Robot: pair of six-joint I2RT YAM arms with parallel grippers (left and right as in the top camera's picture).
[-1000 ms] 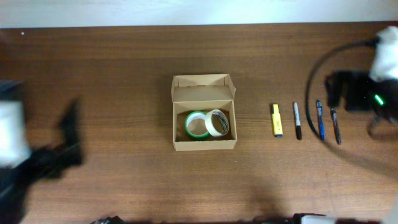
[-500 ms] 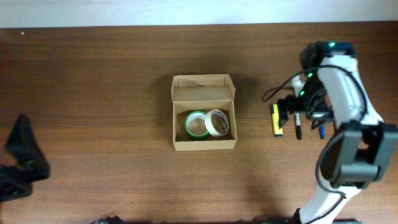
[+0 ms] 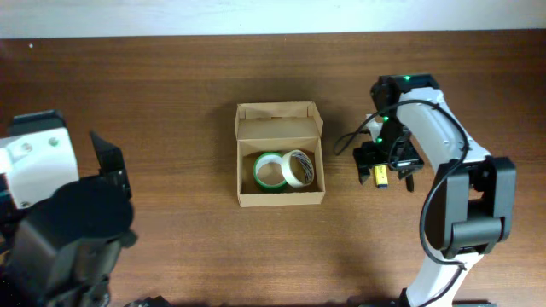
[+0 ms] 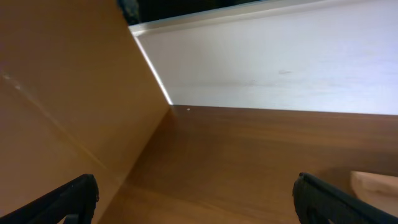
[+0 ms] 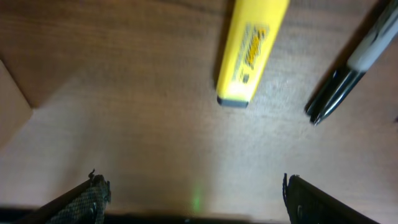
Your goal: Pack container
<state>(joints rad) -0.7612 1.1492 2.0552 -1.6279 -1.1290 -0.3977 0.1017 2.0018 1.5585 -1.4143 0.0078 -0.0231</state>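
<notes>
The container (image 3: 280,166) sits mid-table with its lid flap open, a green tape roll (image 3: 270,171) and a white tape roll (image 3: 298,168) inside. We see the right claw (image 3: 381,166) on its right, near but apart, with its jaws spread wide and empty just by a yellow highlighter (image 5: 249,50), a black marker (image 5: 348,68) alongside. The left claw (image 4: 196,199) is well off to the container's left, also wide and holding nothing.

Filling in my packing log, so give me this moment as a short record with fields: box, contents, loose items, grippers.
container: lid flap open, middle of table
inside: green tape roll, white tape roll
loose on table: yellow highlighter, black marker
right gripper: open, above yellow highlighter, holding nothing
left gripper: open, empty, far left
</notes>
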